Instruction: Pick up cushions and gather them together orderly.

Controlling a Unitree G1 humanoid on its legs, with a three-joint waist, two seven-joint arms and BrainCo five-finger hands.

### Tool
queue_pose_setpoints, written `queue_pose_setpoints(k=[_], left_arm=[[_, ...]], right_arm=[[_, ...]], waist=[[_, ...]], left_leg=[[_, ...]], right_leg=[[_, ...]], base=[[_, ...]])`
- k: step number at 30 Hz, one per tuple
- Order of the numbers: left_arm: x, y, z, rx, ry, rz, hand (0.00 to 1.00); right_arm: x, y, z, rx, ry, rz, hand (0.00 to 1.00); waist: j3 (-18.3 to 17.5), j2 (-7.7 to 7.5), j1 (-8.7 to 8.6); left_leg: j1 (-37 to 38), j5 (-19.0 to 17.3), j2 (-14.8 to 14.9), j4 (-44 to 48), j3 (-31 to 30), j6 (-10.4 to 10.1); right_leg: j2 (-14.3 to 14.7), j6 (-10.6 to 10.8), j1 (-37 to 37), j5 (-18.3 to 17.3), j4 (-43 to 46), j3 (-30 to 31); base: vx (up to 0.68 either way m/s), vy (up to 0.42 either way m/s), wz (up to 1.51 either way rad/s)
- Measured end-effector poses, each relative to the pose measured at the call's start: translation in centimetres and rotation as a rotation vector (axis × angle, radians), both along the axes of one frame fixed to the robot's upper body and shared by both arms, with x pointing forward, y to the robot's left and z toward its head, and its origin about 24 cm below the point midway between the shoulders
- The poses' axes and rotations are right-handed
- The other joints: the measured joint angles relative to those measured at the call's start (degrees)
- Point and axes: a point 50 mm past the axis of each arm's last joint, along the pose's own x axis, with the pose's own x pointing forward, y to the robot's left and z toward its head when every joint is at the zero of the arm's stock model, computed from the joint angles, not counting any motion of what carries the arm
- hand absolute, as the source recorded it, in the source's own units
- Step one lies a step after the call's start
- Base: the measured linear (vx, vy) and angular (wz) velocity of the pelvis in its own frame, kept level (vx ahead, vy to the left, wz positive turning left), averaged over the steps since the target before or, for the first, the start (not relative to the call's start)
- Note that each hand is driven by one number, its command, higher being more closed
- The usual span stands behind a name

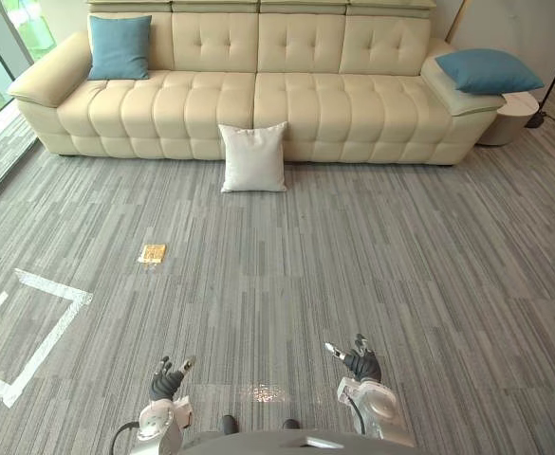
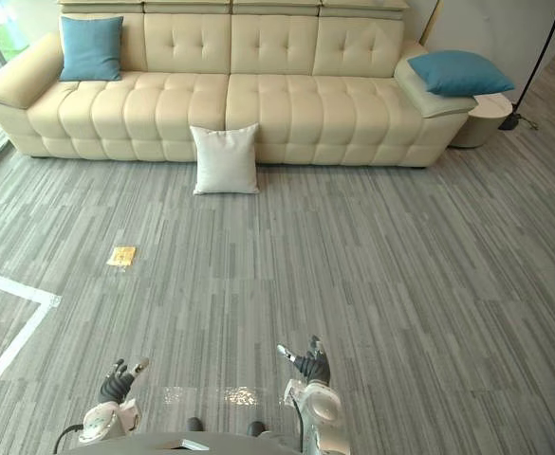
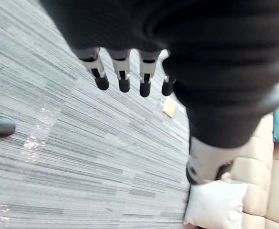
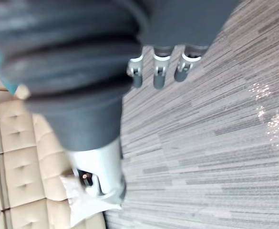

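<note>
A white cushion point(image 1: 253, 157) leans upright on the floor against the front of the cream sofa point(image 1: 334, 104). One blue cushion point(image 1: 120, 46) stands against the sofa's back at its left end. Another blue cushion point(image 1: 488, 69) lies on the right armrest. My left hand point(image 1: 166, 382) and right hand point(image 1: 360, 363) hang low over the carpet, far from the cushions, both open with relaxed fingers and holding nothing. The left wrist view shows the white cushion point(image 3: 215, 205) past the thumb.
A small yellow object point(image 1: 152, 253) lies on the grey carpet left of centre. White tape lines point(image 1: 40, 332) mark the floor at the left. A round side table point(image 1: 512, 116) and a lamp stand point(image 1: 543, 118) sit right of the sofa. Windows run along the left.
</note>
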Motion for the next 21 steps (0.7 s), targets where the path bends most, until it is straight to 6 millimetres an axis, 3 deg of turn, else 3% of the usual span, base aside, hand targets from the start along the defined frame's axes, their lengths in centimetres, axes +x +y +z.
queue_pose_setpoints(k=[7,18,21], left_arm=[[-2.3,0.8,-1.4,0.019,0.13,-0.01,0.0],[-1.8,0.8,-1.9,0.037,0.177,-0.073,0.0],[-1.7,0.8,-2.0,0.036,0.183,-0.087,0.0]], right_arm=[[-1.8,0.0,-2.2,0.019,0.134,-0.017,0.0],[-4.8,-1.4,-4.7,0.009,0.362,-0.048,0.0],[-4.6,-1.5,-4.8,0.006,0.377,-0.038,0.0]], waist=[[1.07,-0.43,0.09],[2.06,-0.36,0.16],[2.31,-0.26,0.19]], left_leg=[[0.67,-0.36,-0.01,-0.01,0.06,-0.47],[0.67,-0.44,-0.01,-0.01,-0.11,-0.54],[0.67,-0.42,-0.01,-0.01,-0.26,-0.51]], right_leg=[[-0.08,0.58,0.64,-0.45,-0.01,-0.12],[-0.1,0.7,0.78,-0.7,0.08,-0.65],[-0.11,0.7,0.85,-0.72,0.13,-0.88]], base=[[0.0,0.0,0.0],[-0.01,-0.002,0.0],[0.0,0.0,0.02]])
